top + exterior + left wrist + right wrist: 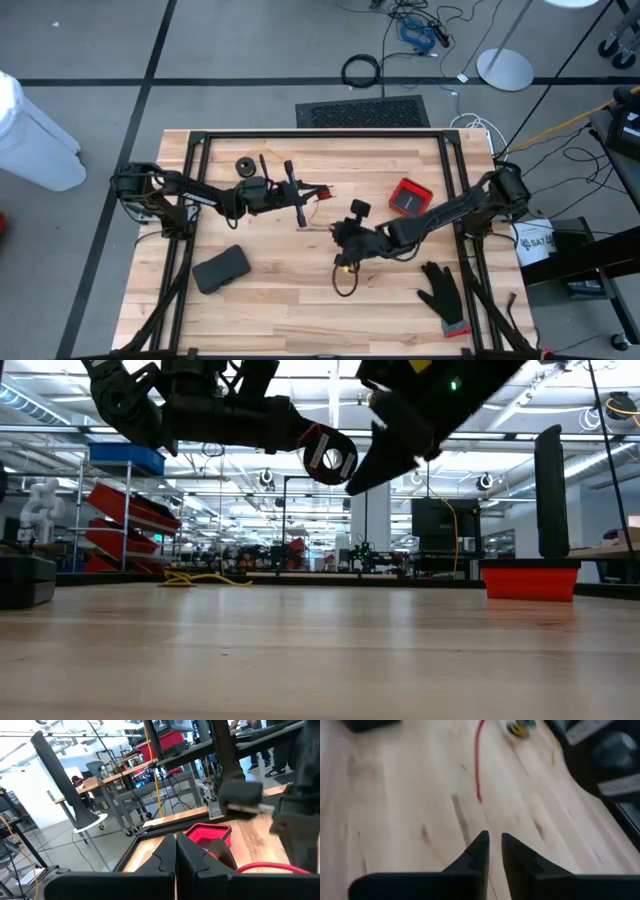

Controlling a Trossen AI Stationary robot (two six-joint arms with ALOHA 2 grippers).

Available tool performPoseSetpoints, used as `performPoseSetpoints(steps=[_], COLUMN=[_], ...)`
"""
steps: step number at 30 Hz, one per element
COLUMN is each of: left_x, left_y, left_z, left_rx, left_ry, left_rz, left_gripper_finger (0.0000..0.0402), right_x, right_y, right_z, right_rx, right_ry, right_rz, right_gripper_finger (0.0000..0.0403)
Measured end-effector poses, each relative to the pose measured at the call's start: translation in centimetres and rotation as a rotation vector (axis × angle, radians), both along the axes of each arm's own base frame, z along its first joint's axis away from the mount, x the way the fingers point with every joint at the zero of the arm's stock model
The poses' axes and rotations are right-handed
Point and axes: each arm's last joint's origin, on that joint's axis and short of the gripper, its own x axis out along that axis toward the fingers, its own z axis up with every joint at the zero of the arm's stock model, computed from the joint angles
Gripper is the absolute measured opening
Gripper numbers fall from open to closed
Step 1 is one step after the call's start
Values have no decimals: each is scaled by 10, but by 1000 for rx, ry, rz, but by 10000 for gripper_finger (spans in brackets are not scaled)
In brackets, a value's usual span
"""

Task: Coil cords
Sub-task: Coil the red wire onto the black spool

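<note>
Cords are seen above mid-surface: the red cord (pixel 479 765) is stretched lengthwise straight ahead of the right pincer (pixel 493 845), whose fingers are parted by a narrow gap, nothing grasped. The left pincer (pixel 176 851) is clenched beside the red cord's other end.

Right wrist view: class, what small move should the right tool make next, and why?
Probably ease the right tool forward and down towards the red cord. Its fingers stand slightly apart with nothing between them, and the cord's loose end hangs above the bare table just ahead. The left tool is shut, over the table's middle.
</note>
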Motion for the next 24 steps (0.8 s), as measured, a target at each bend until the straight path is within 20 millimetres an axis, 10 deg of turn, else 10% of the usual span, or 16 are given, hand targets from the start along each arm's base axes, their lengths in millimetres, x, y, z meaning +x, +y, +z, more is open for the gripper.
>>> performPoseSetpoints(steps=[24], left_x=[0], left_y=[0], left_z=[1], left_rx=[-1], left_ry=[-5], left_rz=[1], left_gripper_finger=[0], right_x=[13], right_y=[-24], right_z=[-8], right_rx=[34], right_ry=[-202], right_rz=[135], right_gripper_finger=[82])
